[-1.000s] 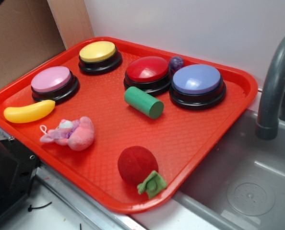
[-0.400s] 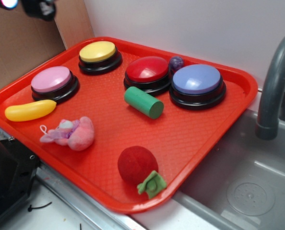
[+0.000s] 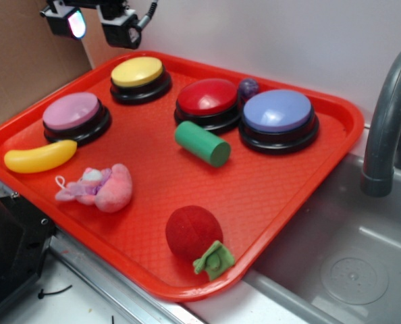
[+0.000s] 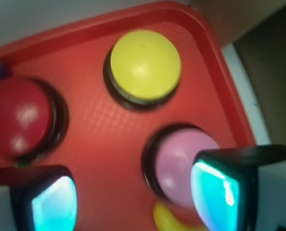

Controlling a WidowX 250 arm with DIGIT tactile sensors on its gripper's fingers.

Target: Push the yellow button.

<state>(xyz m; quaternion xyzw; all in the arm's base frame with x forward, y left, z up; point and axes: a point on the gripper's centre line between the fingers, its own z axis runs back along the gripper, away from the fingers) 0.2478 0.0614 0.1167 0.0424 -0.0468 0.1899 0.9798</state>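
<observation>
Overhead, the gripper (image 3: pixel 96 21) hangs with fingers spread, holding nothing, up-left of the yellow button (image 3: pixel 138 71) at the red tray's (image 3: pixel 268 196) far corner; I'd centre it over the dome, then press straight down.

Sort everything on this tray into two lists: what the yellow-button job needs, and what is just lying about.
Needed:
yellow button, at the tray's far left corner
gripper, open, up in the air to the left of that button

Lying about:
pink button
red button
blue button
yellow banana toy
green cylinder
pink plush toy
red ball
small purple ball
</observation>
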